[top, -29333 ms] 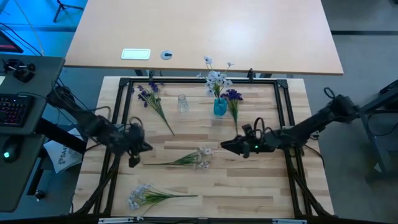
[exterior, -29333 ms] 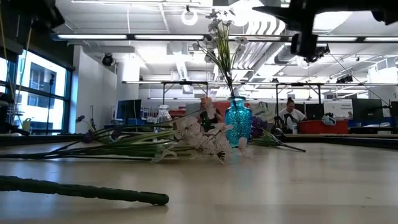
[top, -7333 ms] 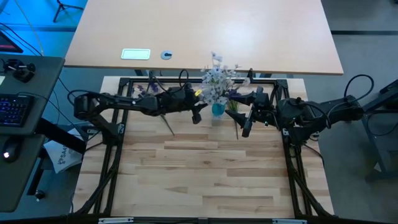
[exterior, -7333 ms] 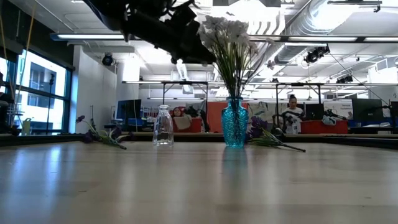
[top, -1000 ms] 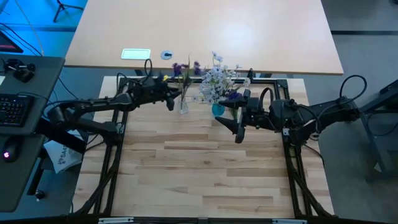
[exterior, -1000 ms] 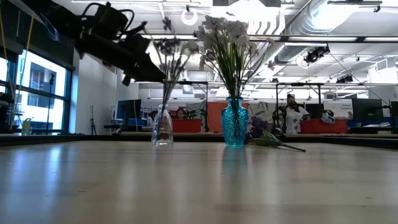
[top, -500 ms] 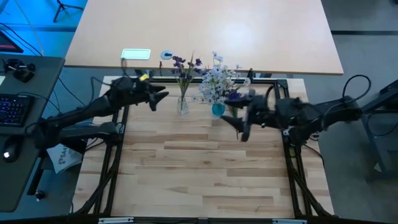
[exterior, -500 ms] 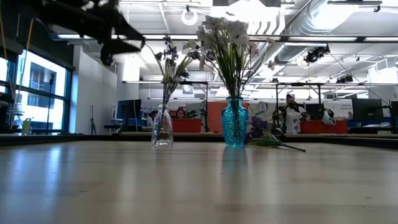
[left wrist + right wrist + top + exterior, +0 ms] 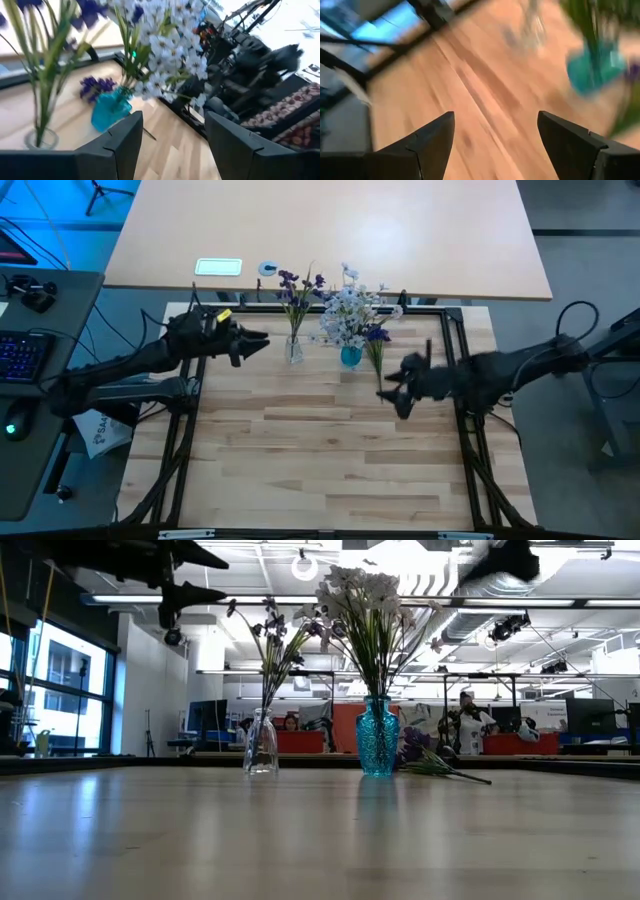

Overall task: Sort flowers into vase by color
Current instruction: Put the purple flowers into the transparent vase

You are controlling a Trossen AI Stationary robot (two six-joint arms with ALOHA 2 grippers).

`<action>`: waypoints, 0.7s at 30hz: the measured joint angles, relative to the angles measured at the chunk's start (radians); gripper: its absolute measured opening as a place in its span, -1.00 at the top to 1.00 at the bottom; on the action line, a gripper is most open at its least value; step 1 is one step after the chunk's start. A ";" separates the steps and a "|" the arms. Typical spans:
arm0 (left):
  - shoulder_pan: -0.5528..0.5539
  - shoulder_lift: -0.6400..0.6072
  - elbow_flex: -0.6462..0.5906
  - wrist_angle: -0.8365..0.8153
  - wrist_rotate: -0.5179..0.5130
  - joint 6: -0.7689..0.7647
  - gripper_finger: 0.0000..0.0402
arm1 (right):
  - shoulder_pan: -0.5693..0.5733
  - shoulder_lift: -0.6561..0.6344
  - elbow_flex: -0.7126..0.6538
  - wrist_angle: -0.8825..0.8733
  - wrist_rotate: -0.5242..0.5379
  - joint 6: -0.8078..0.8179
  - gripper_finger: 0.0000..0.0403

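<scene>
Purple flowers (image 9: 297, 283) stand with their stems in a clear glass vase (image 9: 294, 350) at the table's far side. To their right, white flowers (image 9: 347, 310) fill a blue vase (image 9: 351, 356). One purple sprig (image 9: 376, 345) lies flat on the table just right of the blue vase. My left gripper (image 9: 262, 341) hovers open to the left of the clear vase, above the table, with nothing between its fingers (image 9: 120, 145). Near that lying sprig's stem end, my right gripper (image 9: 392, 394) is open and holds nothing.
A black frame rail (image 9: 320, 308) runs around the table's edges, close behind the vases. Bare wood (image 9: 320, 460) fills the near half of the table. People sit in the room beyond the table (image 9: 470, 725).
My left gripper has let go of the purple flowers, opened and drawn back from the clear vase toward the table's left edge. The flowers now stand free in that vase. My right gripper has turned and shifted slightly toward the near edge.
</scene>
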 joint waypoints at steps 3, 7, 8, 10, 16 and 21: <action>-0.028 0.021 0.000 0.010 0.000 -0.033 -0.01 | 0.025 -0.003 -0.174 0.048 -0.010 0.153 -0.40; -0.060 0.046 0.000 0.076 -0.033 -0.079 -0.01 | 0.006 0.000 -0.368 0.167 -0.027 0.326 -0.40; -0.067 0.051 0.000 0.097 -0.063 -0.092 -0.01 | -0.017 0.002 -0.401 0.199 -0.028 0.340 -0.40; -0.080 0.064 0.000 0.137 -0.136 -0.115 -0.01 | -0.075 0.010 -0.442 0.232 -0.020 0.340 -0.40; -0.086 0.092 0.000 0.257 -0.253 -0.164 -0.01 | -0.311 0.088 -0.464 0.242 0.044 0.219 -0.40; -0.086 0.095 0.000 0.280 -0.276 -0.163 -0.01 | -0.445 0.183 -0.465 0.261 0.046 0.214 -0.40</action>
